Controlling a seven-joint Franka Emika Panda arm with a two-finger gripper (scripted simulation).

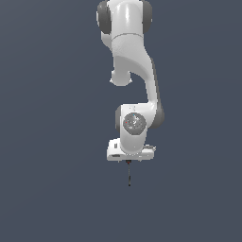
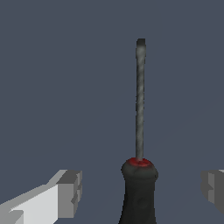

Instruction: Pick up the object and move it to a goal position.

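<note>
Flanking one screwdriver (image 2: 139, 131): two fingers (image 2: 70, 192).

- Surface (image 1: 47, 189): one flat, uniform dark blue-grey plane filling both views; no edge, seam or marking visible.
- Resting on it: a screwdriver (image 1: 129, 176), lying flat; black handle with a red collar, thin dark shaft running straight out from the handle.
- Contact: handle and shaft appear to lie along the surface.

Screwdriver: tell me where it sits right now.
In the exterior view the screwdriver lies just below the gripper, near the frame's centre. In the wrist view its handle sits between the two open fingers, touching neither.
</note>
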